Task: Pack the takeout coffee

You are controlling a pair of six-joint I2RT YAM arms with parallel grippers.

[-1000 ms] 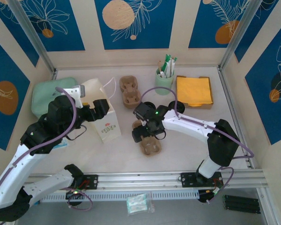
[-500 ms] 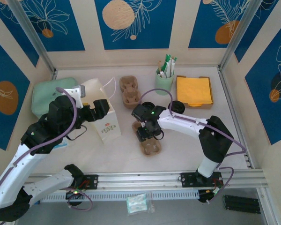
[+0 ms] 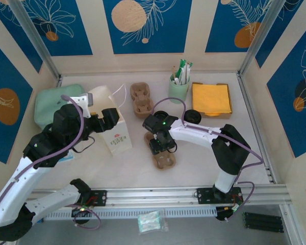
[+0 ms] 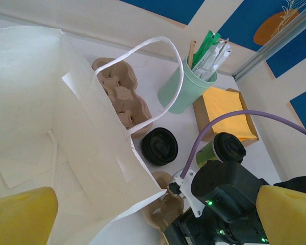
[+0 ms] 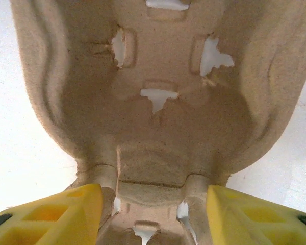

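A white paper bag (image 3: 115, 133) stands open on the table (image 3: 199, 166), and the rest is placed from it. The left tool (image 4: 153, 204) hangs over the bag's mouth, its yellow fingers (image 4: 20, 214) spread wide. One finger is above the bag's pale inside and the other is out past its right wall, and nothing is held between them. The takeout coffee (image 4: 225, 149) stands upright on the table well to the right of the bag, its black lid on and a strip of green side showing below it. It is apart from both tools. A loose black lid (image 4: 160, 147) lies flat between the coffee and the bag, nearer the bag. Just right of the bag's front corner lies a brown pulp cup carrier (image 3: 164, 159), and the right tool (image 5: 153, 204) is down on it. In the right wrist view its two yellow fingers stand on either side of the carrier's narrow middle, close against the edges. I cannot tell whether they are pressing on it. A second carrier (image 3: 141, 99) lies beyond the bag, just behind its looped handle. Farther right of the bag than that, a mint cup of sticks and wrapped straws (image 3: 178, 87) stands upright. Beyond the cup again is a shallow box of orange napkins (image 3: 211, 98). On the bag's left side a pale green pad (image 3: 48, 107) lies partly under the left arm.
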